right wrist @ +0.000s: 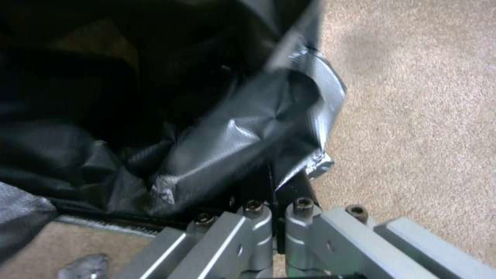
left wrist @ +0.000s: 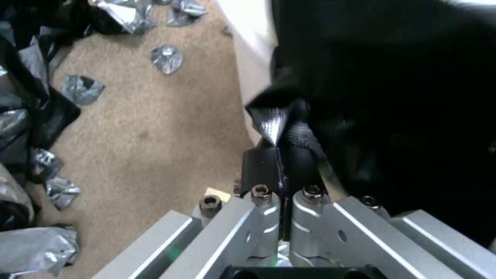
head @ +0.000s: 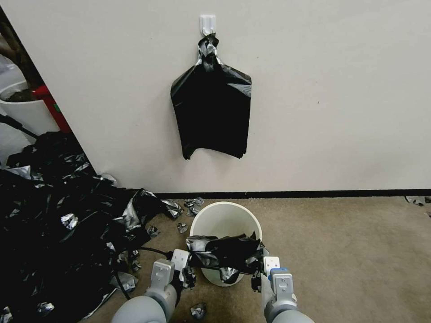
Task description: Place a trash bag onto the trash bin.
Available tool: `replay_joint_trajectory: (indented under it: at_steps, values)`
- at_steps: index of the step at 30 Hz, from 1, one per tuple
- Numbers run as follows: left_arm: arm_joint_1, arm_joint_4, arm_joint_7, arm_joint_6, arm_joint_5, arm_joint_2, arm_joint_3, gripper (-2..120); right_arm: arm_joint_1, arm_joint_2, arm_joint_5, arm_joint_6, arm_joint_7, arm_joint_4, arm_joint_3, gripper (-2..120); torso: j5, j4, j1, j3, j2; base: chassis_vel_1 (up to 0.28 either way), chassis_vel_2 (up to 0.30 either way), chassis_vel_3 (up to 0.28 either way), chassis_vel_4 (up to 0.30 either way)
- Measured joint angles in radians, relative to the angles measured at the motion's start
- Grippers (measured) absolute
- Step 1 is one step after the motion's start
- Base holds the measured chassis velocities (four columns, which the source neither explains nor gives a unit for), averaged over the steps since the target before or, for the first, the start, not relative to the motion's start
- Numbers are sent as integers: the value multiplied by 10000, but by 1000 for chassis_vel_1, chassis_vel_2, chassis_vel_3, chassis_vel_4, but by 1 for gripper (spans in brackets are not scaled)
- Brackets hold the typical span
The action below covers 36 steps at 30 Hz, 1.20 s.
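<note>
Holding the trash bag [head: 226,253] stretched over the near rim of the trash bin [head: 224,220], the left gripper [head: 187,273] at 9 o'clock of the bag and the right gripper [head: 258,278] at 3 o'clock each pinch one edge, fingers closed on film; I think both should pull apart evenly and lower slowly; the film is thin, glossy, wrinkled; the bin is smooth, round, cream plastic on carpet [head: 350,251].
</note>
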Motion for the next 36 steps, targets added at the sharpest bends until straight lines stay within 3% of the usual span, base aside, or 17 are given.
replay_joint_trajectory:
  at_steps: [17,26,30,36]
  values:
    - [-1163,1701,-137,-27,16,-567,417,0,428,96,-758,4,-619,-1138,169,0,-1,0,0,1,0,0,0,0,0]
    - [-1218,1870,-184,-46,28,-702,449,0,288,179,-1582,457,-1166,-1397,299,0,-1,0,0,1,0,0,0,0,0]
    - [-1102,1767,-279,-49,-70,-619,258,0,108,136,-1650,736,-1206,-1058,339,14,-1,1,0,1,0,0,0,0,0]
    - [-808,1371,-302,-56,-384,-287,-245,23,-604,-285,-1646,1026,-1007,-160,267,37,-1,0,0,0,0,0,0,0,0]
